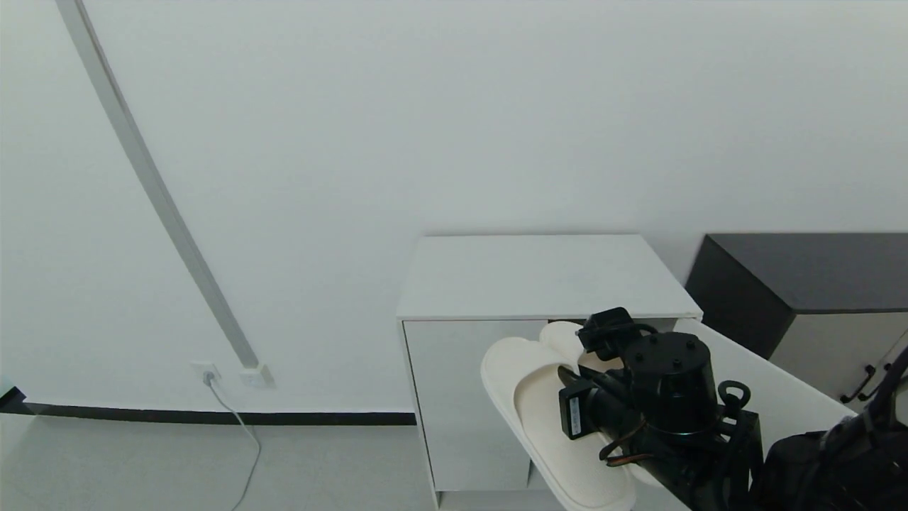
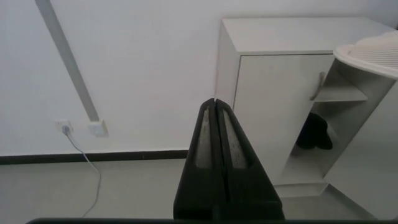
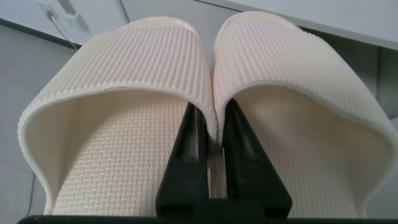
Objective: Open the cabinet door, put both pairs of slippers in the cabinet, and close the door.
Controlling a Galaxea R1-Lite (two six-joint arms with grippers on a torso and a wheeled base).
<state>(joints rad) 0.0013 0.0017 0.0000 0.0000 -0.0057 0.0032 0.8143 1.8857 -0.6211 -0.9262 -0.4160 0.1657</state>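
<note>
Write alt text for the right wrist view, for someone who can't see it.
The right gripper is shut on a pair of cream slippers, pinching the inner strap edges where the two meet. The slippers sit side by side with their ribbed straps up and their openings toward the camera. Grey floor shows behind them.
</note>
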